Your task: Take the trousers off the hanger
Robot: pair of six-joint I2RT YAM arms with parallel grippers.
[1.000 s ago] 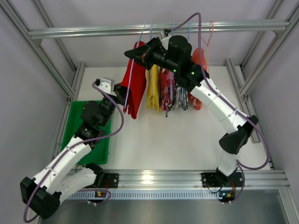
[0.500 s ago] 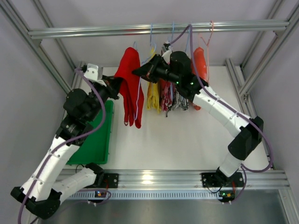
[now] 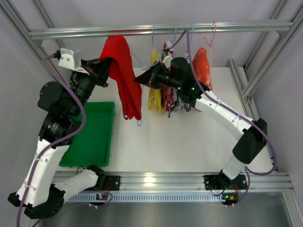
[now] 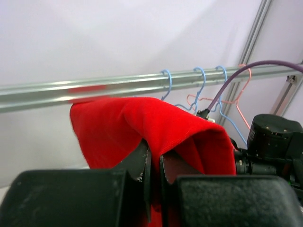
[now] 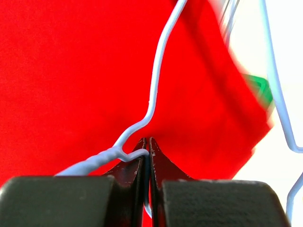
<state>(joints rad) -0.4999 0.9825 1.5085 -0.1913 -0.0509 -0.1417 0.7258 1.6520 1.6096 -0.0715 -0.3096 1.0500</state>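
Two closed grips: left gripper [image 4: 154, 153] clamps red trousers [image 4: 142, 118]; right gripper [image 5: 147, 144] pinches the wire hanger [image 5: 155, 90], likely steadying it so cloth slides free.

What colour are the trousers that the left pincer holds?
The trousers are plain bright red; the left wrist view shows them best.

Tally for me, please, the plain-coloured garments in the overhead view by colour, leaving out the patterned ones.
Red: 2, the red trousers pinched in the left gripper and a red garment hanging at the rail's right end
Yellow: 1, the yellow trousers
Total: 3
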